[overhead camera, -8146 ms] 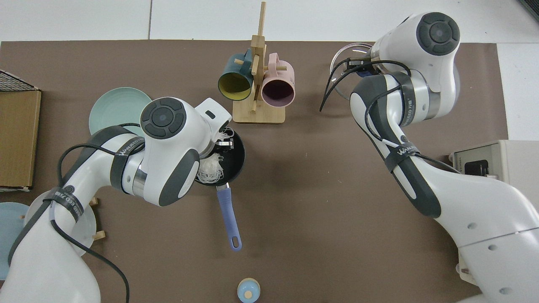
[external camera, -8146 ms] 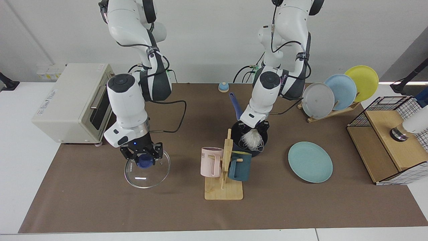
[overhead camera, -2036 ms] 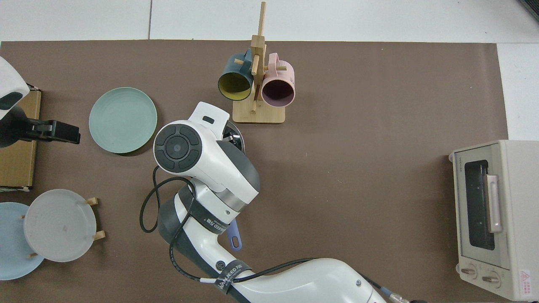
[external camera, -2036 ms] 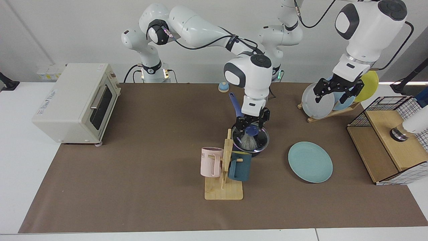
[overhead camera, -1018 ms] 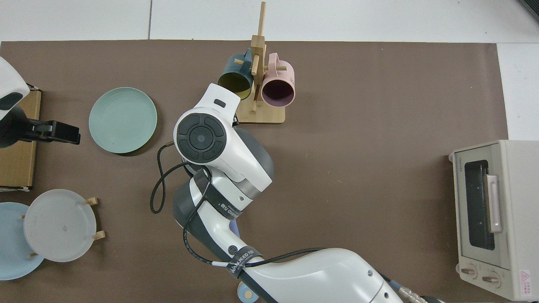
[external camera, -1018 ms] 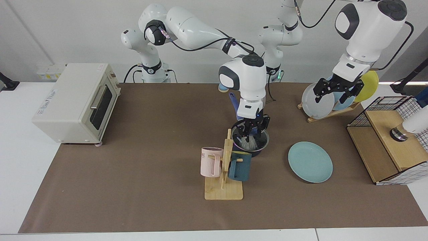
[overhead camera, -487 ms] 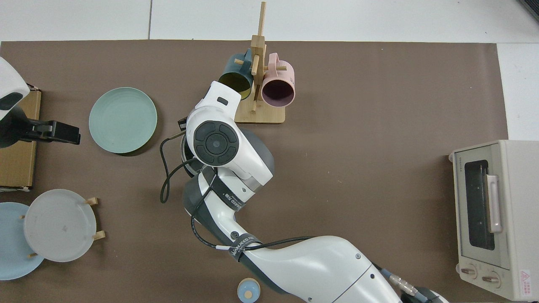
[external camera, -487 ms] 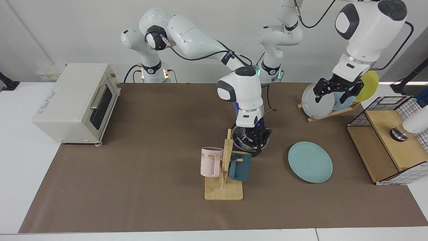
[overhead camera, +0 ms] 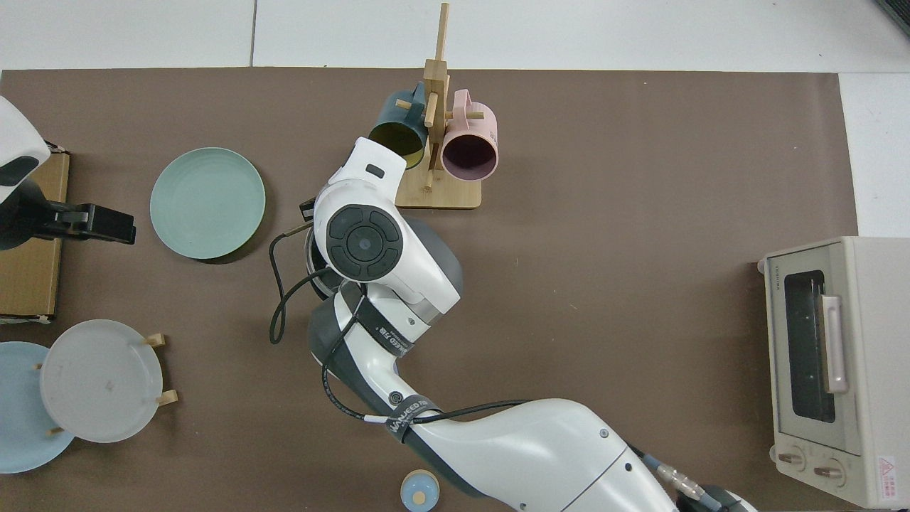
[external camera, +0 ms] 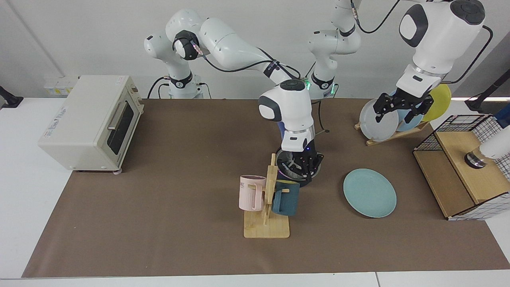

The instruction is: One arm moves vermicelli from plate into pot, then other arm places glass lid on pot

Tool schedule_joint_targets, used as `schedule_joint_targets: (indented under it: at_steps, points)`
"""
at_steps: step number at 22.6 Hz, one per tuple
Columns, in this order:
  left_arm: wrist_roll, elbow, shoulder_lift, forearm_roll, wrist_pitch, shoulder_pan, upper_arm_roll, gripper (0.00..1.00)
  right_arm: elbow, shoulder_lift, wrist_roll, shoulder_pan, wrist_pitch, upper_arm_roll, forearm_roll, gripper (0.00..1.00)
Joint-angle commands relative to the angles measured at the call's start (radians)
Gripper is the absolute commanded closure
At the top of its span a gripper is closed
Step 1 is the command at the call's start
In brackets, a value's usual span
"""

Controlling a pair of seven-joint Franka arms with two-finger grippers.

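Hovering low over the pot point(external camera: 305, 179), the right hand point(external camera: 299, 164) has the lid point(external camera: 314, 170) beneath; grip unclear, so lifting could drag it off. Left hand point(external camera: 400, 107) waits open, empty.

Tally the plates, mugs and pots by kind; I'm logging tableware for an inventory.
Plates: 4 (teal plate, grey plate, blue plate, yellow plate)
Mugs: 2 (pink mug, dark teal mug)
Pots: 1 (pot)
Total: 7

Brown-covered table point(external camera: 159, 223), toaster oven point(external camera: 89, 121), mug rack point(external camera: 267, 227), pot point(external camera: 308, 180), teal plate point(external camera: 369, 193), plate rack point(external camera: 388, 137)
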Motion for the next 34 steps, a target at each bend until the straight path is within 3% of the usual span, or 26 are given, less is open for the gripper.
schedule_joint_targets:
  at_steps: [1, 28, 31, 34]
  points:
    - [0.013, -0.019, -0.017, -0.014, -0.007, -0.007, 0.008, 0.0, -0.028, -0.006, -0.037, -0.007, 0.022, 0.008, 0.013, 1.0]
    - [0.007, -0.019, -0.017, -0.014, -0.007, -0.007, 0.012, 0.0, -0.083, -0.031, -0.075, 0.008, 0.005, 0.013, 0.019, 1.0]
    - [0.007, -0.019, -0.017, -0.014, -0.007, -0.007, 0.012, 0.0, -0.08, -0.037, -0.077, 0.0, -0.022, 0.013, 0.022, 1.0]
    - [0.007, -0.019, -0.017, -0.014, -0.007, -0.007, 0.012, 0.0, -0.077, -0.095, -0.072, -0.009, -0.113, 0.011, 0.047, 0.96]
